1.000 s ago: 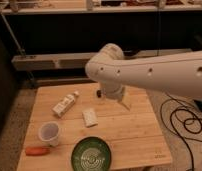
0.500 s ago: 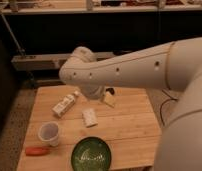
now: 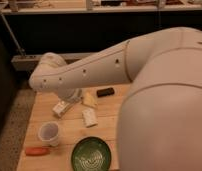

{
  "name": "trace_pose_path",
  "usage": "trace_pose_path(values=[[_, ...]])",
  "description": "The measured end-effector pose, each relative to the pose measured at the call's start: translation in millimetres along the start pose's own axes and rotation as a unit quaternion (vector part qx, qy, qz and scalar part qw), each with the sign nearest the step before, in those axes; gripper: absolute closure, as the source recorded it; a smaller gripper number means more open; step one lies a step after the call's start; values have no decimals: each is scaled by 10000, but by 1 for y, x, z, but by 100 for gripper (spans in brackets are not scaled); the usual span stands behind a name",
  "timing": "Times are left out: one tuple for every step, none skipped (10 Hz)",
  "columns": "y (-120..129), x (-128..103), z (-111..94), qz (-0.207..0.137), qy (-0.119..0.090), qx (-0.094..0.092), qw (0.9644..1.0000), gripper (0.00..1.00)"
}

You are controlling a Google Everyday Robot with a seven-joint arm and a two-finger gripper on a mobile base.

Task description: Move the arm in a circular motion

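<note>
Arm (image 3: 99, 67) spans table (image 3: 109, 112); gripper (image 3: 73, 96) just beside box (image 3: 60, 108), cup (image 3: 49, 133) near; grip state can't tell.

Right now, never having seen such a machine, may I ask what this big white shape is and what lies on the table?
The big white shape is a robot arm of thick rounded tubes. It fills the right side of this single view, which looks down on a wooden table. Its gripper hangs under the arm's left end, over the back of the table; whether it holds anything can't be told. On the table lie a white cup, an orange-red item, a green bowl, a small box, a pale packet, a yellowish item and a black item.
</note>
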Motion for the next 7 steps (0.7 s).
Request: trace_pose_path(values=[[-15,-3,-6,23,-14,12,10000,29],[-22,-1,-8,80,-38,21,10000,36],[-27,7,-7,170,-74,49,9998,46],[-28,20,-3,259,-111,77,9996,56],[-26,31,2,345,-144,100,9993,61],[-18,47,9,489,-175,139,9986,62],[-3,63,19,658,-181,190,9975,57]])
